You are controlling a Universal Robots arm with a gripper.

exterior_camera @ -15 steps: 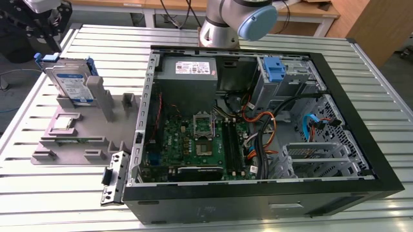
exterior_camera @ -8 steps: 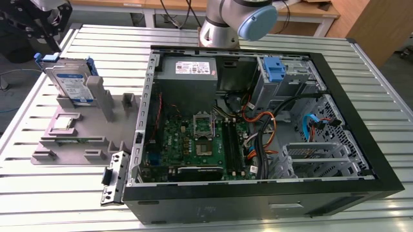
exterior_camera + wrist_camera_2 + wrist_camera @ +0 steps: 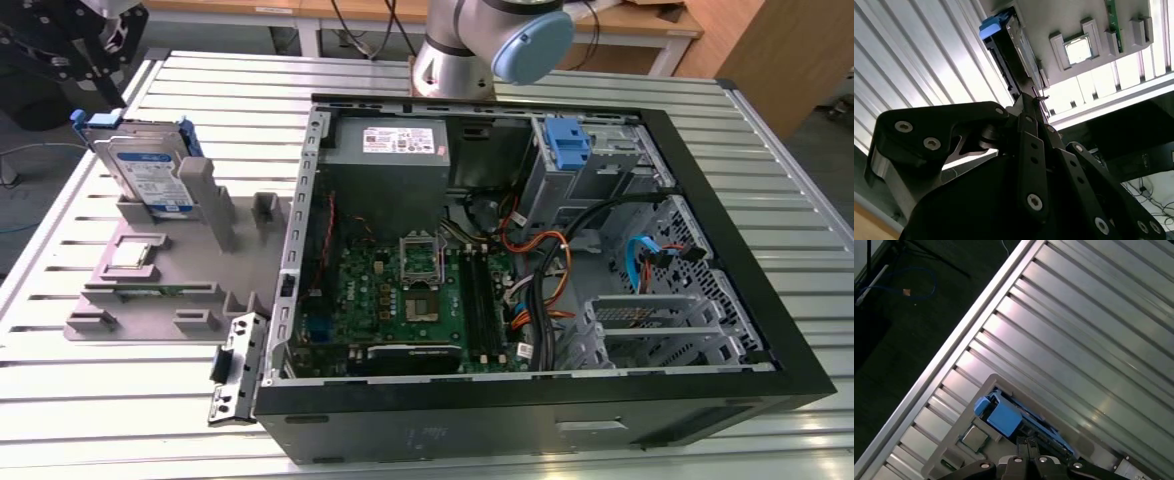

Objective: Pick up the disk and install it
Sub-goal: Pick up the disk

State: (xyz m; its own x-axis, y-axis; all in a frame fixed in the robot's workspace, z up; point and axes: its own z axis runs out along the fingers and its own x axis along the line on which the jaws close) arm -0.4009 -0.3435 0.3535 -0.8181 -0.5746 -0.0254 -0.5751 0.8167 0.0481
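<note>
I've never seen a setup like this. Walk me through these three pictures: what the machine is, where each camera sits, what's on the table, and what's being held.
The machine is a robot arm with a black gripper at its end. The exterior view comes from a camera off the arm and takes in the whole scene. Both wrist views come from cameras riding on the arm, looking past the gripper. On the slatted metal table lie an open computer case and, on the exterior view's left, a grey holder tray. The disk, a silver drive in a blue frame, stands upright in the tray; a small square chip lies flat nearby. In the exterior view the gripper hangs just above the disk, apart from it, so nothing appears to be held.
</note>
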